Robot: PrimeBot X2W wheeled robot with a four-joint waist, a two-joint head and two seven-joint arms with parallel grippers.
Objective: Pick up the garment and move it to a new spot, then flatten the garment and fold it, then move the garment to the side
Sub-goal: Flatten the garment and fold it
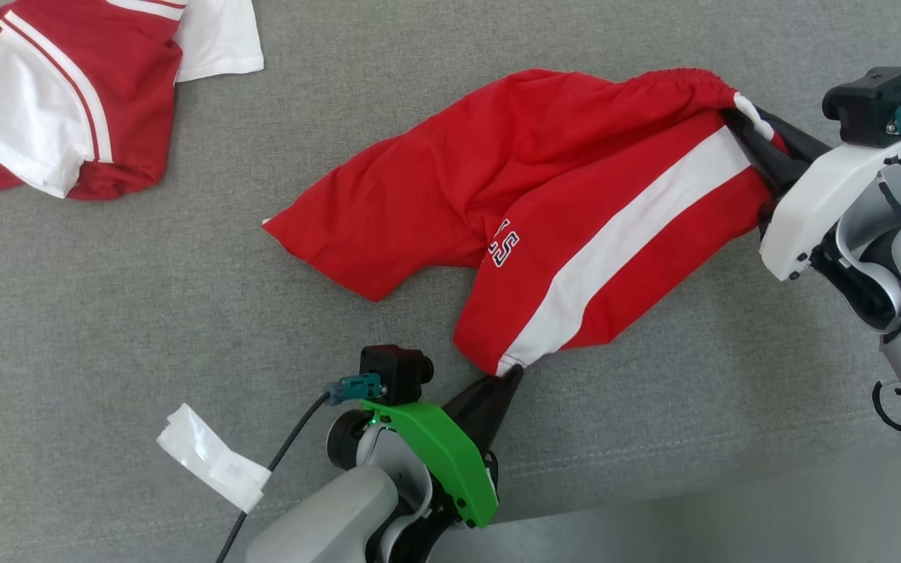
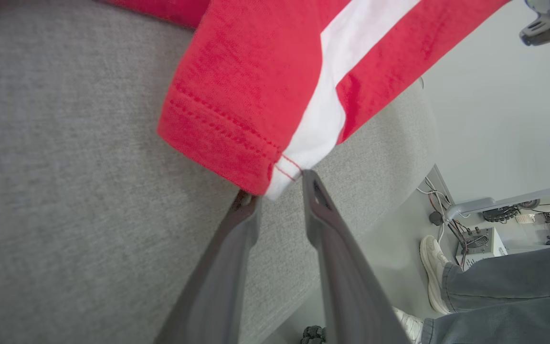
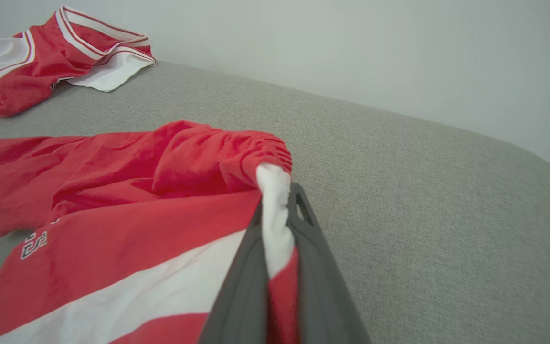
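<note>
The left gripper (image 2: 277, 188) has its fingers (image 2: 217, 267) apart, with a clear gap between the tips. The bottom corner of the garment (image 2: 246, 86) sits right at that gap. The white end of the side stripe pokes in between the two tips, and the red stitched hem brushes one of them. The fingers are not pressed together on the cloth, so nothing is clamped there.

The right gripper (image 3: 279, 205) is closed tight on the garment's gathered waistband. A fold of white and red cloth is squeezed between its fingers (image 3: 313, 267) and bulges out above the tips.

Between the two grippers the garment, a pair of red shorts with a broad white side stripe, stretches in a diagonal. The waistband end is at the right gripper, and the leg hem runs down to the left gripper at the near edge. Its other leg spreads flat and rumpled away to the robot's left. Dark-edged white lettering shows near the crotch. It lies on the grey cloth-covered tabletop (image 1: 145, 313), slightly lifted at the pinched waistband.

Further out, a second red and white garment (image 1: 67, 94) lies crumpled at the far left corner, well apart. A white slip (image 1: 212, 457) lies on the tabletop near the left arm's green cover (image 1: 443, 453). Past the tabletop's edge, the left wrist view shows a person's pale shoe (image 2: 435, 272) and grey trouser leg (image 2: 509, 282).
</note>
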